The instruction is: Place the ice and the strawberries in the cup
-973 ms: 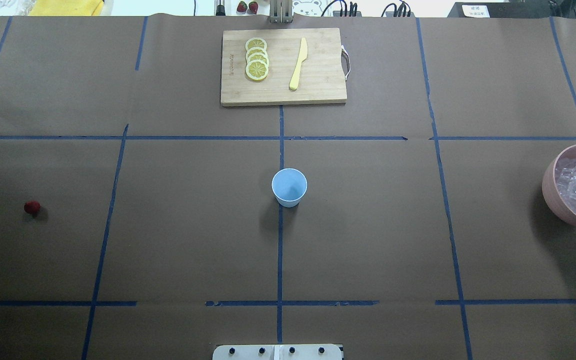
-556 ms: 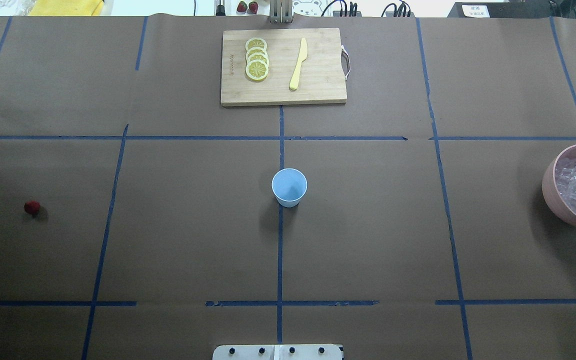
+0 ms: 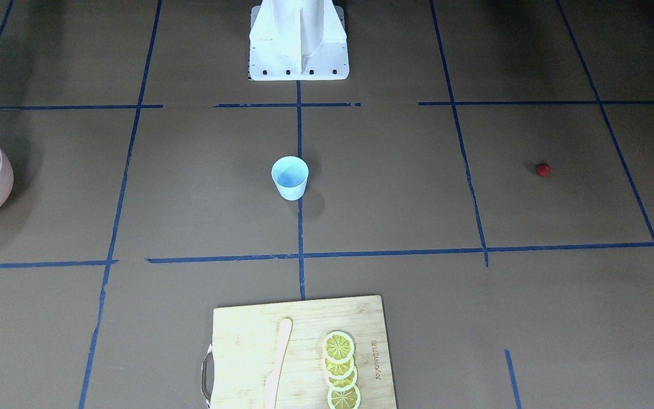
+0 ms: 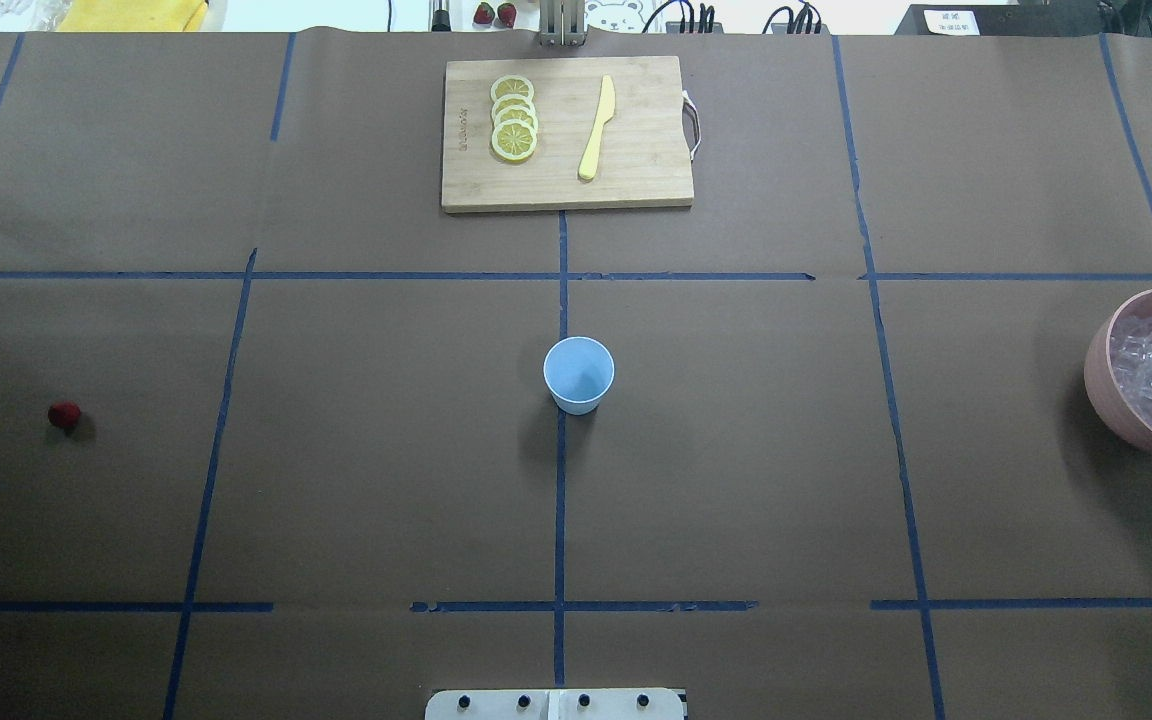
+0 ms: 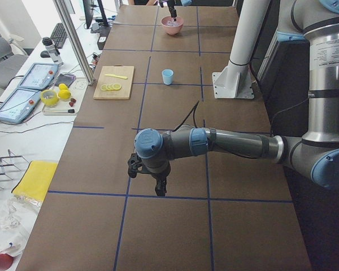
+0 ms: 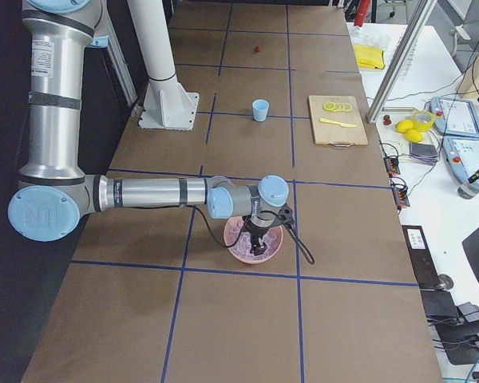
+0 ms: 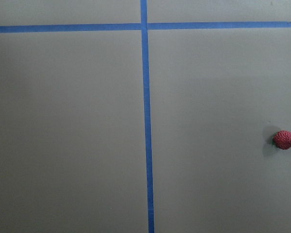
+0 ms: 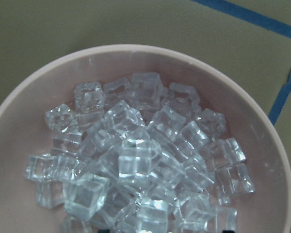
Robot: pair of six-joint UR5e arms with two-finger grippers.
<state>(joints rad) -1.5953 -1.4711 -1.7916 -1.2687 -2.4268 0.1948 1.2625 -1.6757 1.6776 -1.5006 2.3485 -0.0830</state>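
Brown-papered and gridded with blue tape (image 4: 560, 500), the table (image 4: 736, 480) spreads wide. Ice (image 8: 136, 160) fills the pink bowl (image 8: 19, 111) at its end. The right gripper (image 6: 258, 246) hangs over it, dark fingertips (image 8: 104, 230) wide apart, barely showing at the wrist view's bottom edge. The cup (image 4: 578, 372) stands mid-table, the strawberry (image 7: 284, 139) far off alone. Whether the left gripper (image 5: 160, 189) is spread or closed I cannot tell. Writing on the cutting board (image 4: 566, 135) is unreadable.

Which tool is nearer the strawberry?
Left. The left tool hangs above the table near the strawberry; the right tool is at the opposite end, over the bowl of ice.
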